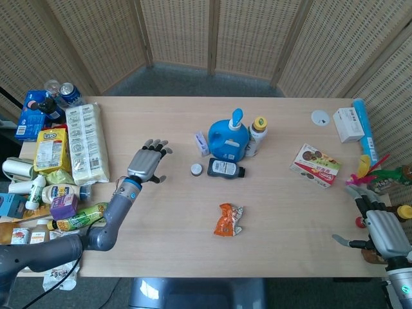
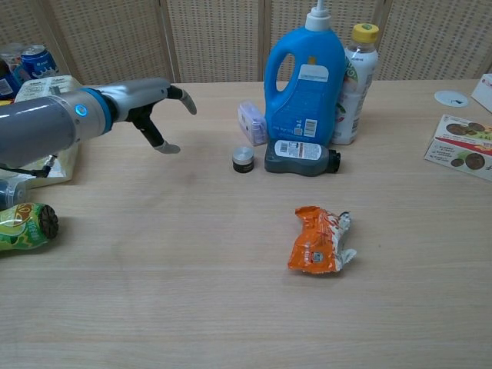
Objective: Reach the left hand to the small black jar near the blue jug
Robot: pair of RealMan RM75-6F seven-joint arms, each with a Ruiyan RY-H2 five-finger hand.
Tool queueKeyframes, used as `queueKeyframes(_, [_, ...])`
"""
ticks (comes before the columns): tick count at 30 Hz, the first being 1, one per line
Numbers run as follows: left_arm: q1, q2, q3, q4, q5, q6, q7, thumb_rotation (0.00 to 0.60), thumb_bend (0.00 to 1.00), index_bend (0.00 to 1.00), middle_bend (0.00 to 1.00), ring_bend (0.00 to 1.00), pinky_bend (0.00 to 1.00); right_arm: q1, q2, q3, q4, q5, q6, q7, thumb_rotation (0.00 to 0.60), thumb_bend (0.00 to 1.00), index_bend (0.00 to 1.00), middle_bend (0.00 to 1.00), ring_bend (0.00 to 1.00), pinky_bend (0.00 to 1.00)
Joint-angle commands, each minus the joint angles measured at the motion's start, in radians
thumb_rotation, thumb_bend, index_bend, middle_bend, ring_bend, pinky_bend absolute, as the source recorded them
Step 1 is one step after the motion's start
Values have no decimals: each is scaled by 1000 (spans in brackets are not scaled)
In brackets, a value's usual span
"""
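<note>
The small black jar (image 1: 196,169) (image 2: 243,159) with a silver lid stands on the table, just left of a dark flat bottle (image 1: 226,168) (image 2: 300,157) lying in front of the blue jug (image 1: 228,136) (image 2: 305,74). My left hand (image 1: 146,161) (image 2: 156,111) is down at the table top to the left of the jar, open, fingers spread, holding nothing. A clear gap separates it from the jar. My right hand (image 1: 383,232) is at the table's right front corner, open and empty.
A purple-white pack (image 2: 252,122) sits behind the jar. A yellow-capped bottle (image 2: 354,83) stands right of the jug. An orange snack bag (image 2: 319,239) lies mid-table. Packets, cans and bottles (image 1: 51,148) crowd the left edge; boxes (image 1: 315,164) lie at the right.
</note>
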Motion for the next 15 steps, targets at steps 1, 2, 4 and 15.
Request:
queueKeyframes(1, [-35,-53,-3,58,-4,-27,-14,600,296,214,0,0,0,-8,4,-1,-2,3,8,1,509,102,0,0,0,0])
queueKeyframes(2, [-43,-68,-4,75,-3,-32,-18,600,297,213,0,0,0,-12,6,-1,-2,3,12,2,508,102,0,0,0,0])
queueKeyframes(4, [-63,-104,-8,116,-1,-43,-27,600,296,213,0,0,0,-21,11,-3,-4,3,20,3,507,101,0,0,0,0])
queueKeyframes(15, [-167,-258,-45,324,0,-103,-54,600,293,245,1,0,0,-66,28,-4,4,17,55,24,501,103,0,0,0,0])
